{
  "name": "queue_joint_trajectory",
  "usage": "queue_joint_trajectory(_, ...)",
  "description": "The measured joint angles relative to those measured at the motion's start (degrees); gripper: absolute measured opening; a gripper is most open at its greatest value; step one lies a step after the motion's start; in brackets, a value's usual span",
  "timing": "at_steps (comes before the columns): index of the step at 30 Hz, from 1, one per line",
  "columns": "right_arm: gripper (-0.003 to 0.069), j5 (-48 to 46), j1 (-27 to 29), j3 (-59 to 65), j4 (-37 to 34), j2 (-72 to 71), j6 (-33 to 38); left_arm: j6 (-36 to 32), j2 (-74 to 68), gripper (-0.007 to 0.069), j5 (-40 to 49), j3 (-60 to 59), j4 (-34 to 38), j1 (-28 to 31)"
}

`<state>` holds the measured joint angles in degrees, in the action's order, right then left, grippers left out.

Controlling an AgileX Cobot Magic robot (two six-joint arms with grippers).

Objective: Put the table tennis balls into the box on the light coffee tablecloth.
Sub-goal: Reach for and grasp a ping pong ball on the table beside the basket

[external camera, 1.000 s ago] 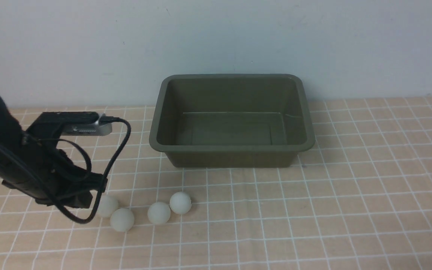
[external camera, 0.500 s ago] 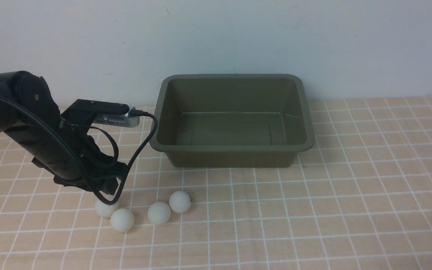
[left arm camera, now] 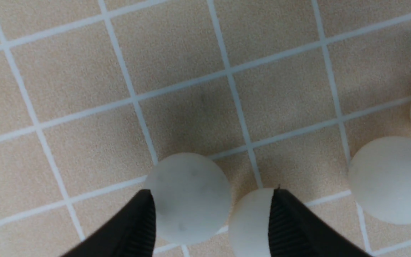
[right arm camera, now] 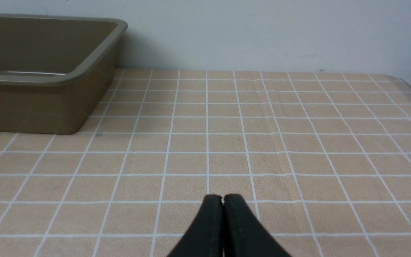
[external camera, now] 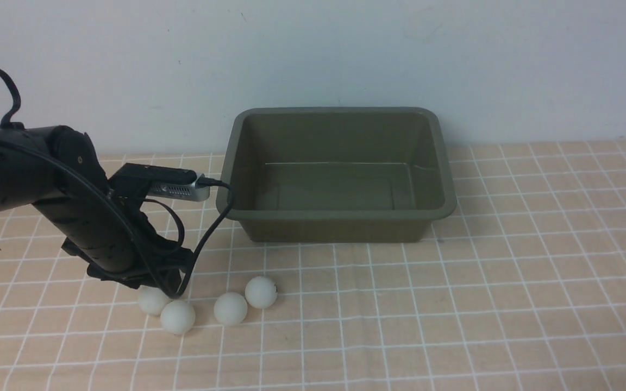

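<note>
Since 1 second ago the left arm point(external camera: 74, 206) has swung in from the left edge, and the left claw point(external camera: 163, 282) has spread wide. On the cloth point(external camera: 508, 298) the box point(external camera: 335, 213) stands empty, to the right of that claw and farther back. All 4 balls point(external camera: 230, 308) lie in a loose row in front of the box. The claw hangs over the 2 leftmost. 1 ball point(left arm camera: 189, 198) sits between the fingers point(left arm camera: 143, 225), and its neighbour point(left arm camera: 250, 223) is just beside it, partly hidden by the other finger. A clean grip probably needs a slight shift away from that neighbour. The right claw point(right arm camera: 222, 203) is pressed closed, with no ball in its view.
</note>
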<state>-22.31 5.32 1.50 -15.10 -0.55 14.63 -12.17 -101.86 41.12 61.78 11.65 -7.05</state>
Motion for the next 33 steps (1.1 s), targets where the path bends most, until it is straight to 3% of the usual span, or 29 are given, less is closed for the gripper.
queue_joint_trajectory(33, -0.0016, 0.0, 0.0, 0.0, 0.0, 0.0, 0.0, 2.9, -4.4, 0.0355, -1.4, 0.2, -5.5, 0.0)
